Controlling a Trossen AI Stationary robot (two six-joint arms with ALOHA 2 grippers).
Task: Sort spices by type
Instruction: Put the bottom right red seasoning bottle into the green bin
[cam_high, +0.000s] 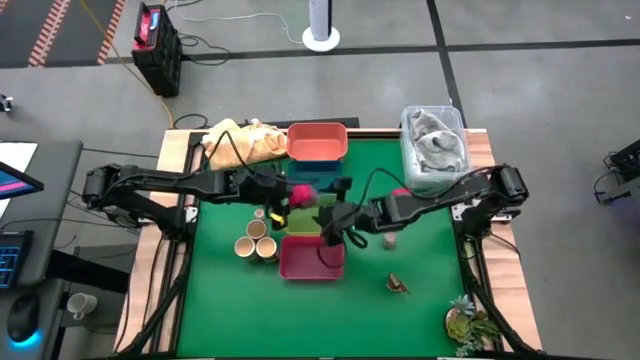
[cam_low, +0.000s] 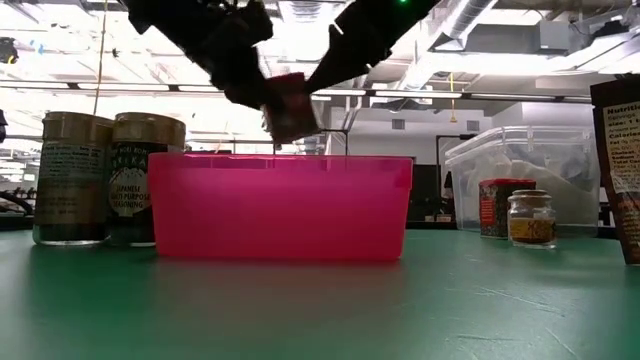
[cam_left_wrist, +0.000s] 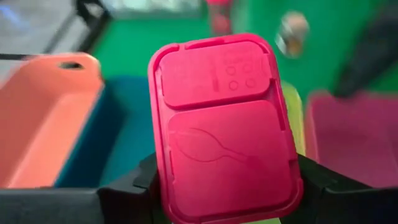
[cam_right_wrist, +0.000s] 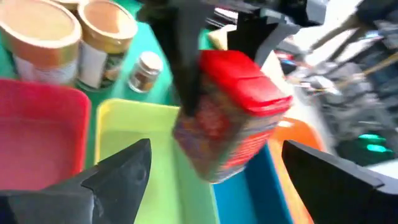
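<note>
Magenta-pink rectangular plastic spice block (cam_left_wrist: 225, 127) shows a flat lid embossed with a spoon outline. Left gripper (cam_left_wrist: 224, 186) fingers clamp its sides above the yellow-green tray (cam_right_wrist: 149, 162). Right gripper (cam_right_wrist: 211, 165) fingers stand wide apart nearby.

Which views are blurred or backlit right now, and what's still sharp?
Right wrist view: the red-lidded spice container is motion-smeared, as is the room behind it. Left wrist view: the container's pink lid is sharp between the left gripper's fingers, trays behind soft. Low view: bright ceiling lights backlight both arms into silhouettes; the pink tray is crisp. High view: even light, small detail.
</note>
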